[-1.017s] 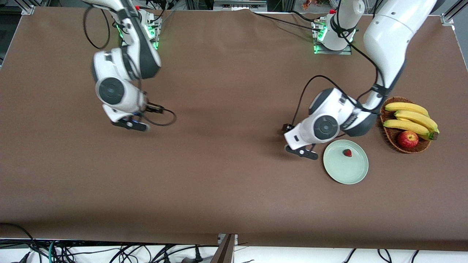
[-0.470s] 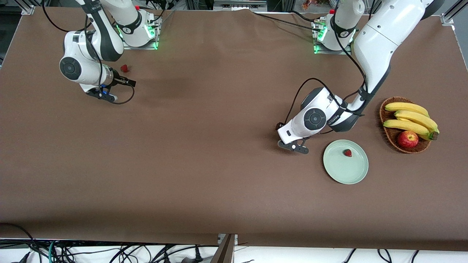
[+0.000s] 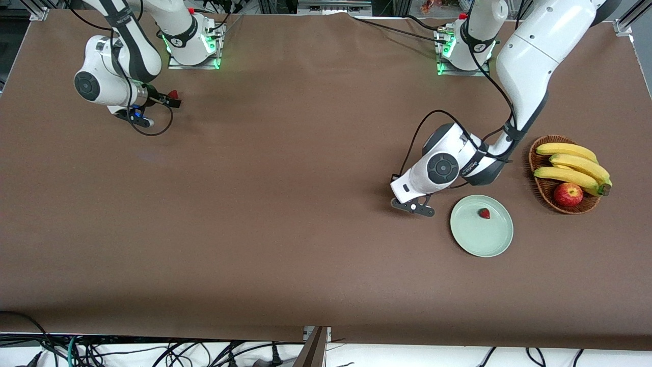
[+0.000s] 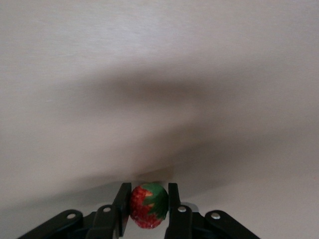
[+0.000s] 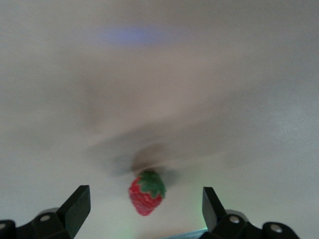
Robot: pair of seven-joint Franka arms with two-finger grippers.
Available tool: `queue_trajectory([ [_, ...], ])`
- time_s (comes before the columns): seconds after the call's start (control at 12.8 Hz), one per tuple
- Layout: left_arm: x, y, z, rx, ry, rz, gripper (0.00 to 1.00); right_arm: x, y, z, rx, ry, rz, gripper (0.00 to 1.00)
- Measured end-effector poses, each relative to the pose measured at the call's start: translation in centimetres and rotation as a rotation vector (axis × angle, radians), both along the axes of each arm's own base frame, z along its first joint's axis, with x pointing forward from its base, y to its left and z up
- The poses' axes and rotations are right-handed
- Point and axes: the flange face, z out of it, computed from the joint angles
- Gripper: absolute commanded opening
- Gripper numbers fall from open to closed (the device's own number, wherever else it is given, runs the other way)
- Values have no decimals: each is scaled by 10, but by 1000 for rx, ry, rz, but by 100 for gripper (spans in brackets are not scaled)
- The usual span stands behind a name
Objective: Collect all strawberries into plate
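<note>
The pale green plate lies near the left arm's end of the table with one strawberry in it. My left gripper hangs low over the table beside the plate, on its side toward the right arm's end. In the left wrist view it is shut on a second strawberry. A third strawberry lies on the table near the right arm's base. My right gripper is close beside it. In the right wrist view it is open, the strawberry between the spread fingers, untouched.
A brown wicker basket with bananas and a red apple stands beside the plate, toward the left arm's end. The two arm bases stand at the table's back edge.
My right arm has swung from the table's middle back toward its base, over the lying strawberry. My left gripper has shifted slightly beside the plate, and has just closed on its strawberry.
</note>
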Motion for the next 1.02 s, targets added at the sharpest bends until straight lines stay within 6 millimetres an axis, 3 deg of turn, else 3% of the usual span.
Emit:
queue_trajectory([
  [0.23,30,29,47,60,58,-86,0,-7,-4,-4,-3,0,-6,85],
  [0.39,56,72,73,29,56,-193,0,-7,-6,-7,-13,-3,2,68],
  [0.55,73,128,73,-15,52,-300,0,-12,-7,-11,-17,8,7,52],
  [0.7,88,171,62,-58,-1,-430,10,-13,-7,-12,-17,11,4,49],
  [0.78,94,183,54,-76,-34,-500,18,-13,-7,-12,-14,10,-5,50],
  [0.86,98,186,45,-94,-67,-564,30,-13,-7,-12,-10,8,-20,50],
  [0.94,100,184,38,-109,-83,-605,51,-12,-7,-12,-8,5,-28,40],
  [1.02,100,180,31,-118,-86,-623,100,-12,-7,-12,-5,2,-30,27],
])
